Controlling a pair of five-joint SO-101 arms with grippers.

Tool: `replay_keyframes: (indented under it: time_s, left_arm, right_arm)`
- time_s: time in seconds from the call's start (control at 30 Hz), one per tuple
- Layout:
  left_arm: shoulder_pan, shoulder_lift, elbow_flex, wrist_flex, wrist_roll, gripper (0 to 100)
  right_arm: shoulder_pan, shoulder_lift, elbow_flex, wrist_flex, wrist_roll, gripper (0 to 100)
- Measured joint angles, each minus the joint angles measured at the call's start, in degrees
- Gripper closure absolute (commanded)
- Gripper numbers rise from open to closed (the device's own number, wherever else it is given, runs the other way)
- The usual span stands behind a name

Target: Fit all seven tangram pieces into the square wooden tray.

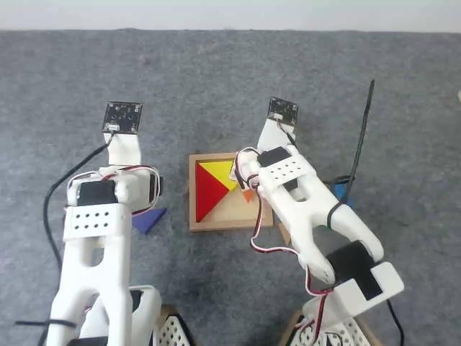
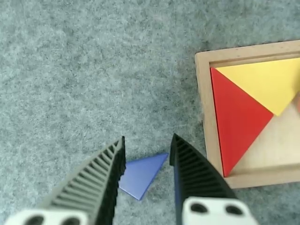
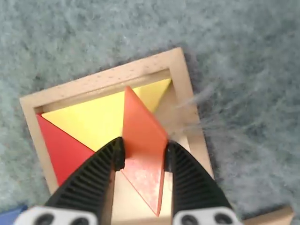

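Observation:
The square wooden tray (image 1: 193, 196) lies between the two arms and holds a red triangle (image 1: 207, 193) and a yellow triangle (image 1: 218, 173). My right gripper (image 3: 143, 149) hangs over the tray's right part, shut on an orange piece (image 3: 143, 136) held on edge beside the yellow triangle (image 3: 89, 121); a bit of the orange piece (image 1: 248, 194) peeks out under the arm. My left gripper (image 2: 146, 150) stands open over a blue triangle (image 2: 141, 174) on the carpet, left of the tray (image 2: 204, 108). In the high view that blue triangle (image 1: 149, 219) is partly under the left arm.
A blue piece (image 1: 341, 192) and a green one (image 1: 330, 225) peek out from behind the right arm, right of the tray. A black cable (image 1: 362, 140) rises at the right. Grey carpet (image 1: 216, 86) stretches free beyond the tray.

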Motion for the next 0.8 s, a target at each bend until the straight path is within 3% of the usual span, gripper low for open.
replay_keyframes:
  time_s: [0.23,0.57,0.8]
  left_arm:
    - [0.0,0.0,0.0,0.0,0.0,84]
    - [0.0,0.0,0.0,0.0,0.0,84]
    - [0.0,0.0,0.0,0.0,0.0,84]
  right_arm:
    - [0.0,2.6,0.0,0.0,-2.4,98.6]
    - [0.4,4.1,-1.4,-1.1,-2.4,78.4]
    - [0.4,4.0,-1.5,-1.2,-2.4,76.1]
